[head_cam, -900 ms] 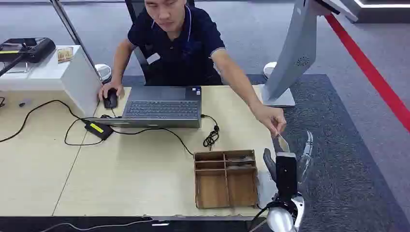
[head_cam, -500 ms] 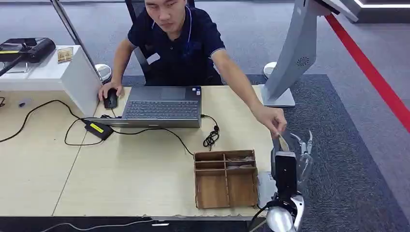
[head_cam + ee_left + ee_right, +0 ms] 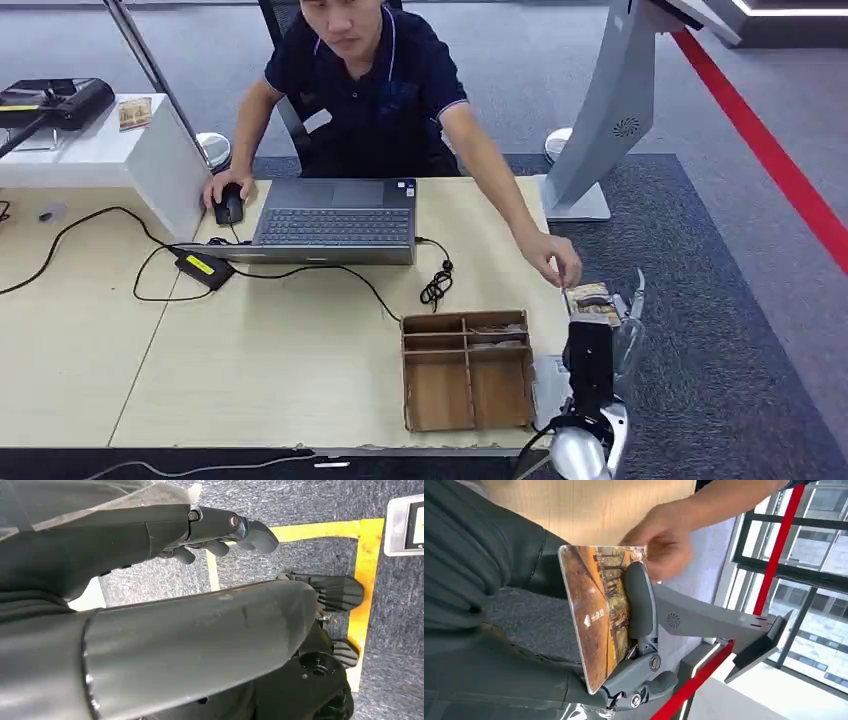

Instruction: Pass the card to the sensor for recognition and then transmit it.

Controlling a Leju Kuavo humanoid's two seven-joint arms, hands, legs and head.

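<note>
Grey carpet runs past the bench's [image 3: 300, 370] right edge, where the right hand [image 3: 600, 325] pinches the card [image 3: 599, 615] under a curled finger — a person's fingers [image 3: 664, 545] touch it, so a tug could slip it loose.

The card [image 3: 599, 615] is orange-brown with a painted scene and small white lettering; the right robot hand [image 3: 634, 645] is grey; the desk [image 3: 250, 350] at lower left is pale wood; the wooden organiser [image 3: 467, 370] brown; the carpet [image 3: 720, 330] dark grey, with a red stripe [image 3: 770, 150] at upper right.
</note>
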